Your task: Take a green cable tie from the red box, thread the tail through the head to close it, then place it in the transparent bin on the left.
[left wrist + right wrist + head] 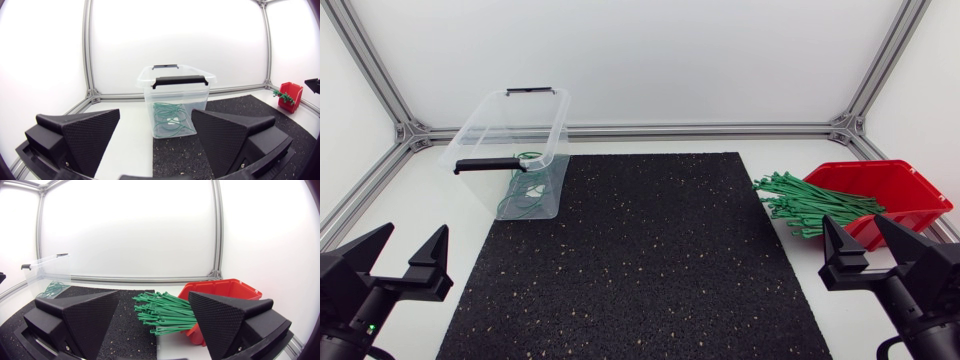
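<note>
Right wrist view | green cable ties (167, 314) ahead of spread fingers (82, 315)

Hidden, small, uncountable
A finger of our right gripper (154, 294) covers the near corner of the red box (220, 287) — in the left wrist view its green cable ties (280, 94) are too small to tell apart; the tangled loops (170, 120) in the transparent bin (200, 95) we cannot count.

Lab cell: aluminium frame (700, 129), white panels (640, 50)

Speckled rough mat (630, 260), glossy plastic bin (510, 140).
</note>
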`<control>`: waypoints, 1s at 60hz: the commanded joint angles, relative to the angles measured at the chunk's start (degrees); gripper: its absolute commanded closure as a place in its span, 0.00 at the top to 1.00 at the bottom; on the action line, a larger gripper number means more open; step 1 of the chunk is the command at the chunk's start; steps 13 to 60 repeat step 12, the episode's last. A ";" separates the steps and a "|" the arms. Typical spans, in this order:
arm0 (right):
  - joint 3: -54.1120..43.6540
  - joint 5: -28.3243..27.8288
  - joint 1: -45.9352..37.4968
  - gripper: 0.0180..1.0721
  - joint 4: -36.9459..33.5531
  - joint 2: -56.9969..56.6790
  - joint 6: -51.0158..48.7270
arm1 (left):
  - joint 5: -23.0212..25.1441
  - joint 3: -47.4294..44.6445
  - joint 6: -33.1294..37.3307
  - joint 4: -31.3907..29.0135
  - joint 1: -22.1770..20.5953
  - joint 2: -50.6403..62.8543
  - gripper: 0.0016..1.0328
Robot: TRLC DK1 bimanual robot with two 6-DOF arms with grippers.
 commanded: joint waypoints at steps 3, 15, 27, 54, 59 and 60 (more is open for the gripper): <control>-1.28 -0.19 -0.25 0.95 0.84 -0.32 -0.80 | -0.43 -2.55 -2.22 -0.16 -0.51 -1.17 0.97; -1.28 -0.19 -0.25 0.95 0.84 -0.32 -0.80 | -0.43 -2.55 -2.22 -0.16 -0.51 -1.17 0.97; -1.28 -0.19 -0.25 0.95 0.84 -0.32 -0.80 | -0.43 -2.55 -2.22 -0.16 -0.51 -1.17 0.97; -1.28 -0.19 -0.25 0.95 0.84 -0.32 -0.80 | -0.43 -2.55 -2.22 -0.16 -0.51 -1.17 0.97; -1.28 -0.19 -0.25 0.95 0.84 -0.32 -0.80 | -0.43 -2.55 -2.22 -0.16 -0.51 -1.17 0.97; -1.28 -0.19 -0.25 0.95 0.84 -0.32 -0.80 | -0.43 -2.55 -2.22 -0.16 -0.51 -1.17 0.97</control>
